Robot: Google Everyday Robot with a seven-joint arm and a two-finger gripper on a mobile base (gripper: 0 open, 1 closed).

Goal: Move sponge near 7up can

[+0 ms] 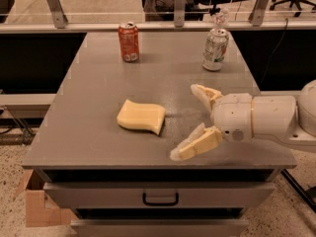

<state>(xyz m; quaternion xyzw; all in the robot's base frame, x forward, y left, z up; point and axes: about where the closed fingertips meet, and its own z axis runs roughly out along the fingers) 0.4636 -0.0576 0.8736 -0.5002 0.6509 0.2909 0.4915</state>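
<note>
Grey desk [84,132] on speckled floor [11,194] carries sponge [141,116] mid-frame, 7up can [215,49] upper right; tool [183,122] right-center, released, grasping nothing.

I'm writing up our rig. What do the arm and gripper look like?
The gripper, above the table near its front edge, has two cream, tapered fingers on a rounded white wrist. The arm is a smooth white cylinder; no cables show.
</note>
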